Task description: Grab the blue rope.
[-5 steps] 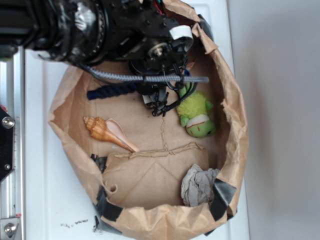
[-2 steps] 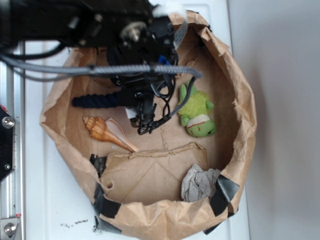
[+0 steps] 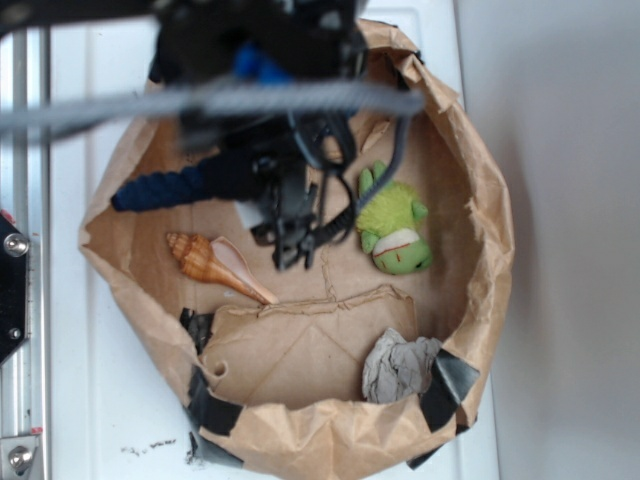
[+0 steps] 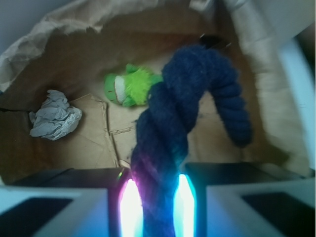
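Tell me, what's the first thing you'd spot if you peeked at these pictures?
The thick blue rope jumps out first: in the wrist view it fills the middle, pinched between the glowing fingers of the gripper, its loose end curling over to the right. Next comes the fuzzy green plush toy lying on the right of the brown paper bag's floor, with the orange spiral seashell on the left.

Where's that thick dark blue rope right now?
The thick navy twisted rope is clamped in the gripper in the wrist view, inside the brown paper bag, right of the green plush toy.
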Available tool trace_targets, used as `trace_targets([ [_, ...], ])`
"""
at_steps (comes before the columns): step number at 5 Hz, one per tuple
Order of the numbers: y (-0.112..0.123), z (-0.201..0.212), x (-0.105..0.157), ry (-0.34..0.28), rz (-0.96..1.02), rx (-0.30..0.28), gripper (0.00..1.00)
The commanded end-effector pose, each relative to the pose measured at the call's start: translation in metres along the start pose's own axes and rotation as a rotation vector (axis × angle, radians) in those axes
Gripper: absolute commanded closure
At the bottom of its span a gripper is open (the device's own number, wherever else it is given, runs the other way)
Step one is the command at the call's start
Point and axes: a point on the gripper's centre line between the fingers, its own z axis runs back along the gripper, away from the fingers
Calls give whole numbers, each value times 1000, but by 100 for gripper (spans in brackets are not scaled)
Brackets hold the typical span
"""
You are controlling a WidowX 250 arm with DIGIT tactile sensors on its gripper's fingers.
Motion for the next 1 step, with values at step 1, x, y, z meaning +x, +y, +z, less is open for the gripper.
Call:
trace_targets([
  [1,-4,22,8,-87,39,23,100],
])
